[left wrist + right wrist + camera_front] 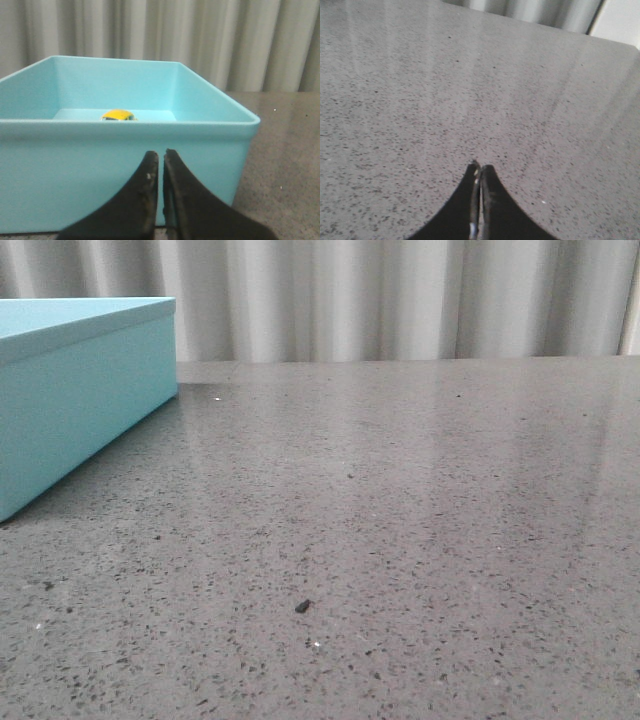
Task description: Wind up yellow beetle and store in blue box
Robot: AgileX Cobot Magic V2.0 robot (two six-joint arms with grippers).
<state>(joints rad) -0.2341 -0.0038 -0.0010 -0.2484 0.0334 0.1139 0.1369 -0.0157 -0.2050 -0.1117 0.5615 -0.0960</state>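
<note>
The blue box (70,400) stands at the far left of the table in the front view. In the left wrist view the box (125,170) is open with no lid on it. The yellow beetle (118,116) sits on the box floor well in front of the far wall; only its roof shows over the near rim. My left gripper (161,154) is shut and empty, just outside the near wall of the box. My right gripper (480,167) is shut and empty above bare table. Neither gripper shows in the front view.
The grey speckled table (400,540) stretches to the right of the box. A small dark speck (302,606) lies on it near the front. A pleated pale curtain (400,290) hangs behind the table.
</note>
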